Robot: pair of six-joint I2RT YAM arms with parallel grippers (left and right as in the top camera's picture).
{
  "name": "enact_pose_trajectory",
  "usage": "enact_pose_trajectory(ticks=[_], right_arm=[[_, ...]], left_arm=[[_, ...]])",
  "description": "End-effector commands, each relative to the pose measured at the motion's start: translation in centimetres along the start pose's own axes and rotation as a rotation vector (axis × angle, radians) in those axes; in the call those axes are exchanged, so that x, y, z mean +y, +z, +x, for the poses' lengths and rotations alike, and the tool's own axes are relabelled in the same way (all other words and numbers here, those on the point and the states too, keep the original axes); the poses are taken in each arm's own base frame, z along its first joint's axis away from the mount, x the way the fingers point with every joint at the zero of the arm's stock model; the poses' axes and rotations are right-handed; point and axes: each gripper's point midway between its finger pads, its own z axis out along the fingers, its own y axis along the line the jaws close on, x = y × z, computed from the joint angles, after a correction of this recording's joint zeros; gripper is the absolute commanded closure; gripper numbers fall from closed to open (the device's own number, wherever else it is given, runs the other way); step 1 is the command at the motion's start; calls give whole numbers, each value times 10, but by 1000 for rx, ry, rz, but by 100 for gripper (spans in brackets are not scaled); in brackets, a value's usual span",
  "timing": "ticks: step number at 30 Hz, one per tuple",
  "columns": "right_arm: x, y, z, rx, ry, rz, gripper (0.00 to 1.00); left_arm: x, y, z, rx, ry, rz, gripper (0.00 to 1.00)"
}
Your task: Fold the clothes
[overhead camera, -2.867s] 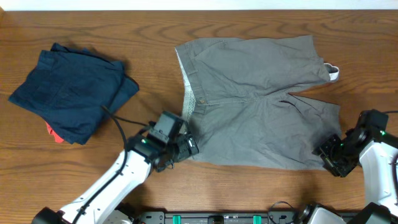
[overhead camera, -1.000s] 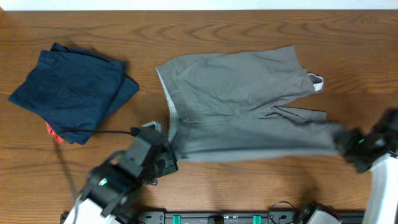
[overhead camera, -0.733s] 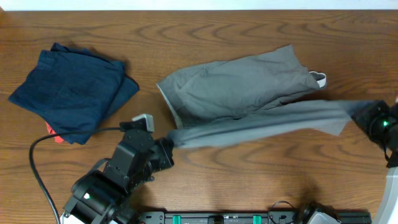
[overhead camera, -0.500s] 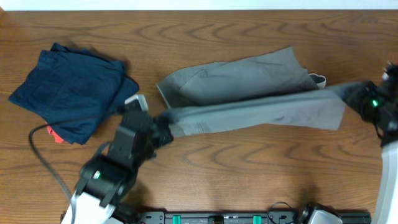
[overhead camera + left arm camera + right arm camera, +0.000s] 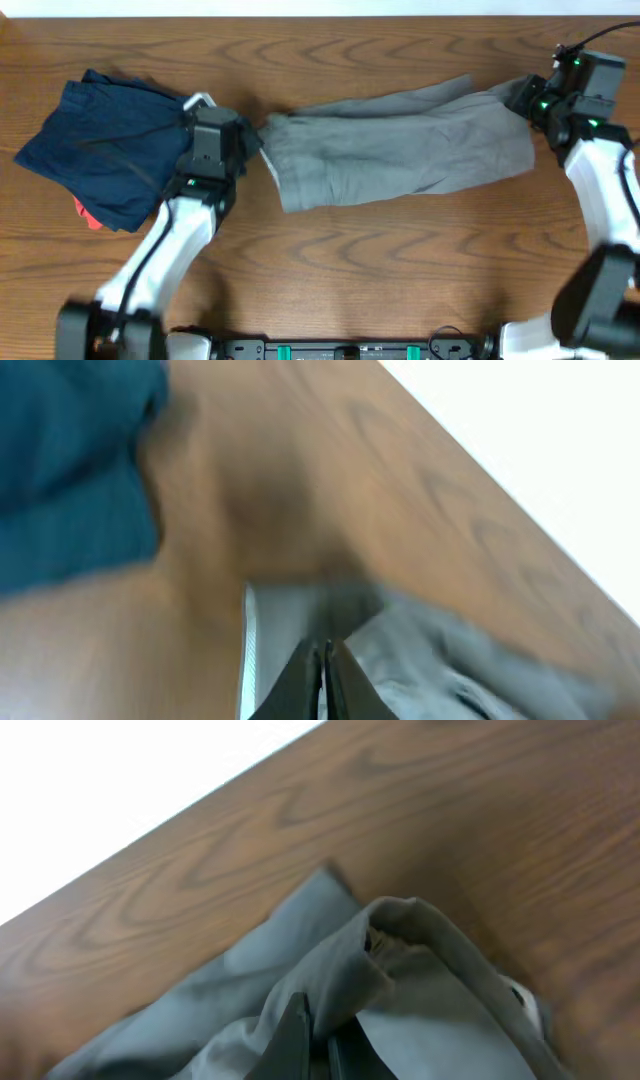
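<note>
The clothes [image 5: 400, 145], a pair of grey shorts, lie doubled over in a long band across the middle of the table. My left gripper [image 5: 250, 140] sits at their left end beside the waistband. In the left wrist view its jaws [image 5: 323, 652] stand almost together with grey cloth [image 5: 440, 660] at the tips. My right gripper [image 5: 527, 100] is at the right end, by the leg hems. The right wrist view shows it [image 5: 322, 1020] shut on a bunched fold of the grey cloth [image 5: 420, 1000].
A folded navy-blue garment [image 5: 110, 145] lies at the left, just beside my left arm, and fills the left wrist view's upper left [image 5: 70, 470]. A small red-orange cloth [image 5: 88, 215] peeks from under it. The table's far edge [image 5: 320, 18] runs close behind the shorts.
Both grippers carried the shorts' near edge up and over to the far edge, doubling the shorts. Both arms swung from the table's front toward the back.
</note>
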Motion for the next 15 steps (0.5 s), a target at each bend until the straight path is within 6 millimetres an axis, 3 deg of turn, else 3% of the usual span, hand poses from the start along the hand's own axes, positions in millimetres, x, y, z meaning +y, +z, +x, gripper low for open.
enact_pose_trajectory(ticks=[1, 5, 10, 13, 15], right_arm=[[1, 34, 7, -4, 2, 16, 99], [3, 65, 17, -6, -9, -7, 99], [8, 69, 16, -18, -19, -20, 99], [11, 69, 18, -9, -19, -38, 99], [13, 69, 20, 1, -19, -49, 99]], left_arm=[[10, 25, 3, -31, 49, -37, 87], [1, 42, 15, 13, 47, 29, 87], [-15, 39, 15, 36, 104, 91, 86], [-22, 38, 10, 21, 120, 106, 55], [-29, 38, 8, 17, 157, 139, 48]])
